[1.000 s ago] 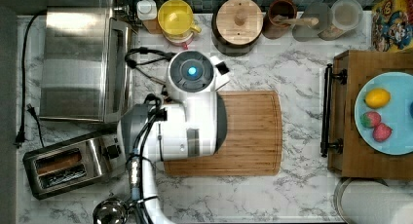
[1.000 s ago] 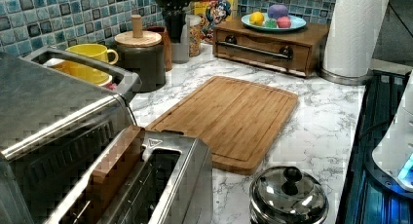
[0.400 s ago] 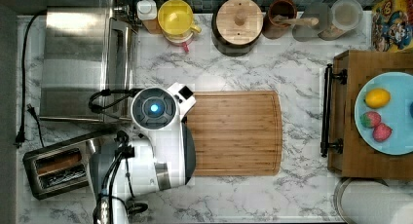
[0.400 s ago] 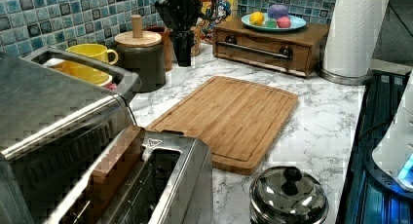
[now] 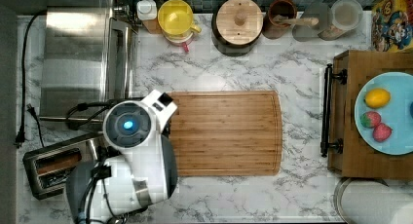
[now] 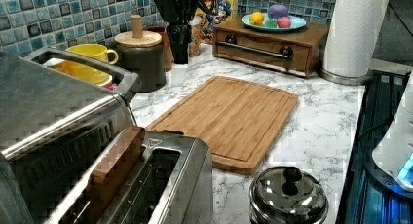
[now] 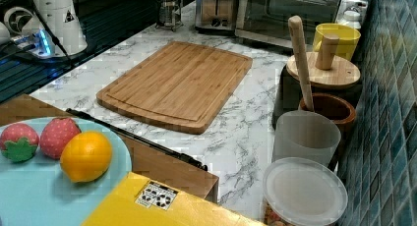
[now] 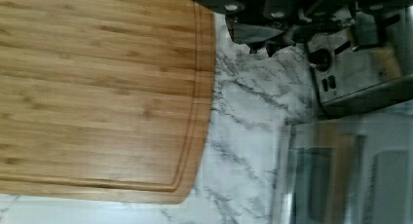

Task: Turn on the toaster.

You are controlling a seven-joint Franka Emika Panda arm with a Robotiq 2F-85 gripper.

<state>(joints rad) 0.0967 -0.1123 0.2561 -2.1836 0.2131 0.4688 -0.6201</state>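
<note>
Toaster [image 5: 48,168]: small boxy brushed-steel unit with two long top slots, standing at the top view's lower left, just below the toaster oven [image 5: 78,63] and left of the cutting board [image 5: 226,134]. In the wrist view its end panel carries a round black knob and small dark buttons, facing a strip of marble beside the board. Toaster oven: large rectangular steel box, reflective top. Cutting board: rectangular bamboo slab with rounded corners, a groove along its edge and fine lengthwise grain. Surface [image 5: 234,68]: white marble with grey veining. Kettle [image 6: 287,199]: small, round, polished steel with a black knobbed lid, close to the toaster in the left view. Arm [image 5: 131,156]: glossy white rounded casing with a blue-lit disc, covering the toaster's right end in the top view. Gripper [image 8: 265,39]: dark, close to the toaster's knob end in the wrist view; its fingers are nearly together.
</note>
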